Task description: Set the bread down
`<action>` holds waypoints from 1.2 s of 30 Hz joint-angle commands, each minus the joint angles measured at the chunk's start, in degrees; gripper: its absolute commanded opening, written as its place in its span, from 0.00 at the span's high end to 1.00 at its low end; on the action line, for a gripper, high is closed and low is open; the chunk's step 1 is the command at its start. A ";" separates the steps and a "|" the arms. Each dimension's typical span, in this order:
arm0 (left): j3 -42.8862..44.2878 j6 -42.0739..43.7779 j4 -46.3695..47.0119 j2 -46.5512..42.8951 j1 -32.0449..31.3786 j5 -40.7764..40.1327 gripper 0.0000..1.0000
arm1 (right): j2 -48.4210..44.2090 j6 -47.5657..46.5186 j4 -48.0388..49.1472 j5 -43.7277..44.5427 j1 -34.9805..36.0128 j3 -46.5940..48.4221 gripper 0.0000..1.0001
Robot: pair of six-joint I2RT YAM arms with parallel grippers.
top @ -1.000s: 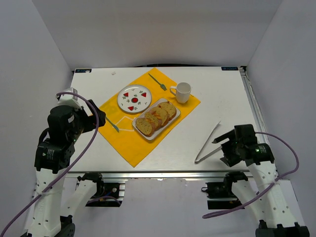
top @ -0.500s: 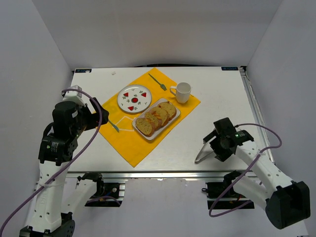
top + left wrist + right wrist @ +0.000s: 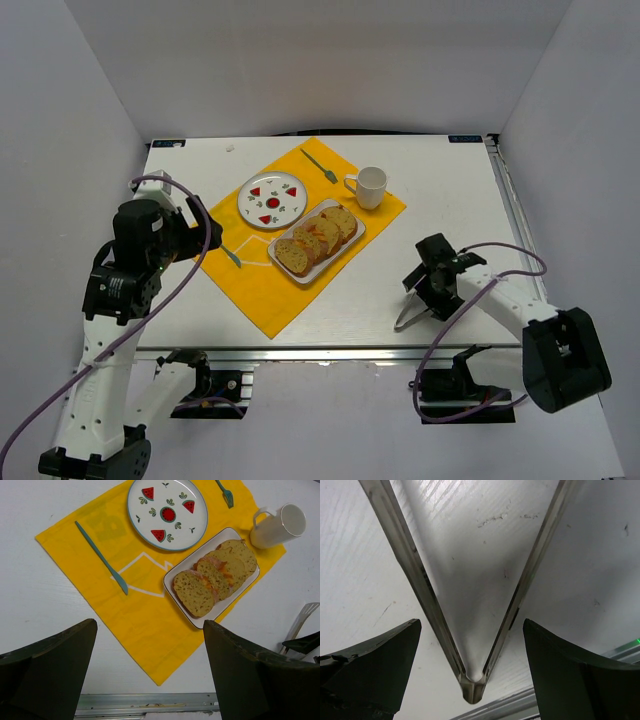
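Since the bread [image 3: 194,593] seems to need tongs [image 3: 472,686], the right fingers [image 3: 370,670] straddle the tongs' hinge, spread wide; left fingers [image 3: 45,670] gape too.

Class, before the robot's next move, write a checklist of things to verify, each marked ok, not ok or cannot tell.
1. Right gripper open: ok.
2. Tongs hinge centred in its opening: ok.
3. Gripper low enough to close on tongs: cannot tell.
4. Bread slices uncovered on tray: ok.
5. Watermelon plate free of food: ok.
6. Left gripper open, holding nothing: ok.
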 commanded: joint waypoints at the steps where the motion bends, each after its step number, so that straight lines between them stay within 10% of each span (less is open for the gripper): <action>1: 0.77 0.84 0.84 0.23 -0.37 -1.17 0.02 | 2.31 -1.48 3.45 2.66 0.27 0.09 0.11; 10: 0.86 0.84 0.67 0.85 -0.46 -1.87 0.02 | 7.41 -2.36 5.30 3.81 0.44 0.88 0.19; 15: 0.78 0.49 0.58 0.85 -0.46 -1.87 0.02 | 6.62 -2.27 3.99 4.33 0.62 0.88 0.47; 36: 5.35 0.84 2.60 2.52 -0.46 -3.01 0.02 | -6.83 -24.94 -31.17 3.02 2.11 36.29 0.51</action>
